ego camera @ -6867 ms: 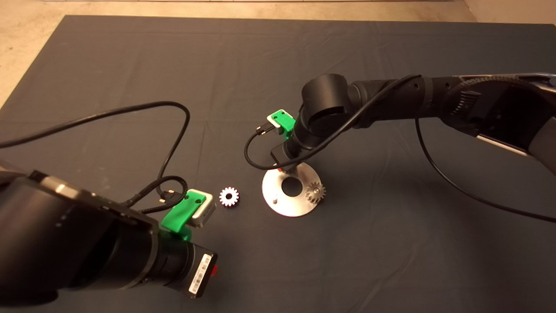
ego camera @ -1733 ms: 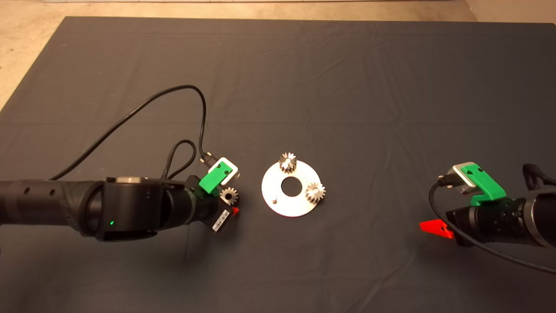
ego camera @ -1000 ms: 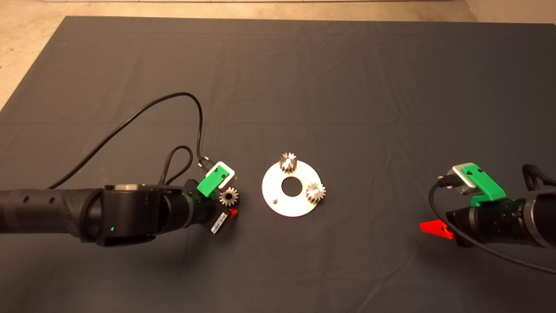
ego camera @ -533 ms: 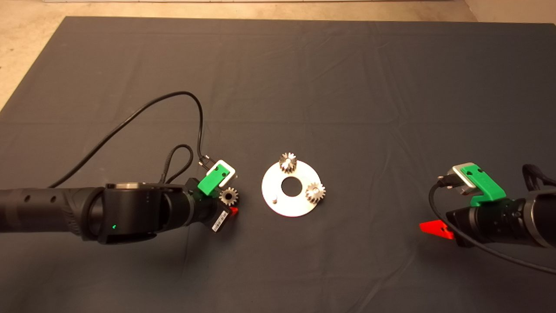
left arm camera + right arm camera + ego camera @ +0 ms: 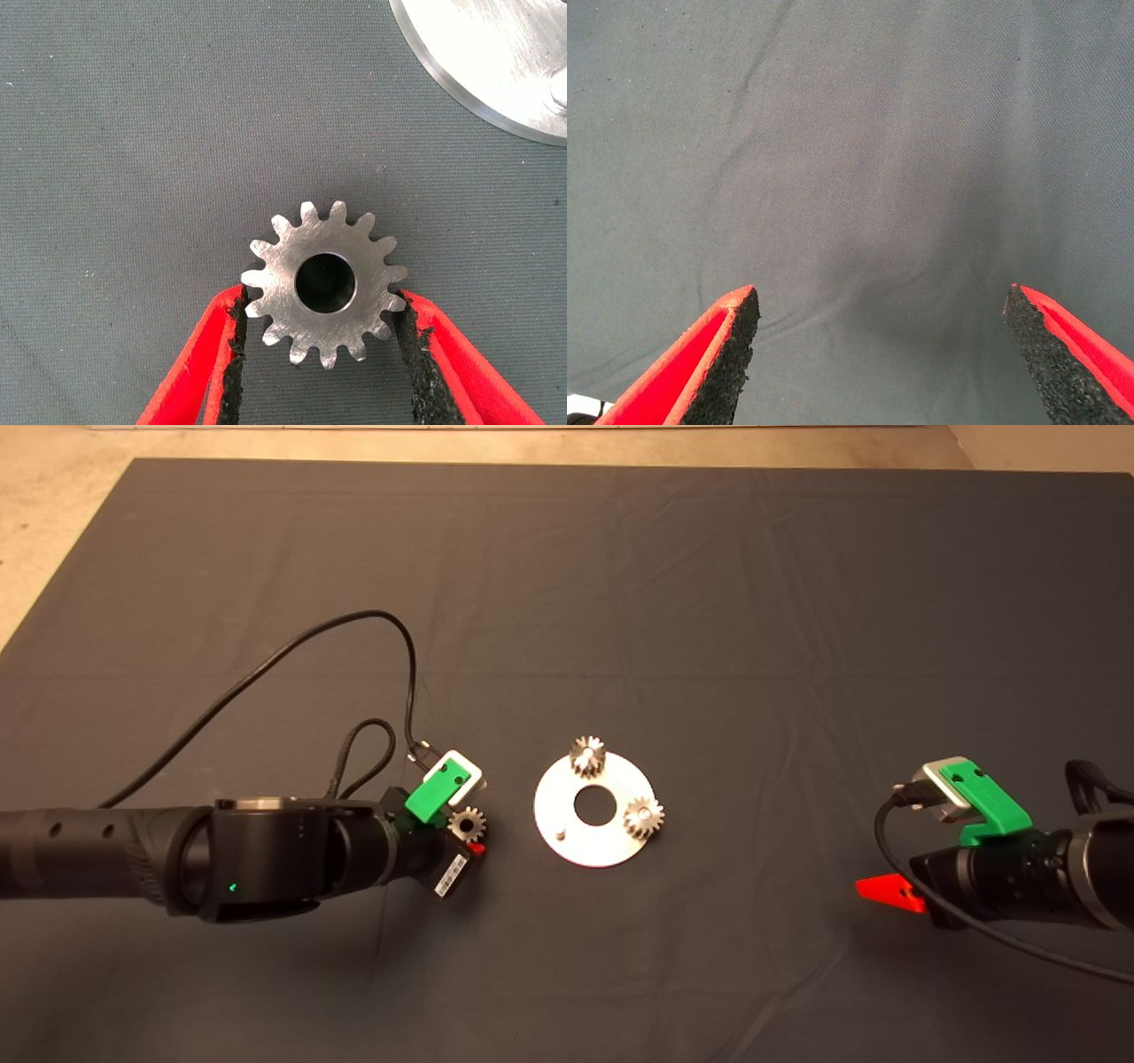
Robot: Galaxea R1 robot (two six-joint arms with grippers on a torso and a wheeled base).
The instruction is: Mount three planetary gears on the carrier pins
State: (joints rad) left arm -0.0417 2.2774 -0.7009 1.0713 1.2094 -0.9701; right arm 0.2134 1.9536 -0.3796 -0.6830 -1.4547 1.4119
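A loose planetary gear (image 5: 467,825) lies flat on the mat left of the round silver plate (image 5: 595,843). My left gripper (image 5: 467,834) is down over it. In the left wrist view both black pads (image 5: 235,341) touch the teeth of the gear (image 5: 325,283) on opposite sides. Two more gears sit on carrier pins, one at the plate's far rim (image 5: 587,755), one at its right rim (image 5: 643,815). A bare pin (image 5: 561,833) stands at the plate's near left. My right gripper (image 5: 886,890) rests open at the lower right, its fingers (image 5: 722,354) over bare mat.
The dark mat (image 5: 709,602) covers the table, with pale floor (image 5: 53,478) beyond its far left corner. A black cable (image 5: 292,646) loops from the left wrist across the mat. The plate's edge (image 5: 478,80) shows near the held gear in the left wrist view.
The right arm placed a gear on the far pin, then withdrew to the lower right. The left arm came down over the loose gear, and its visible red finger has just closed in.
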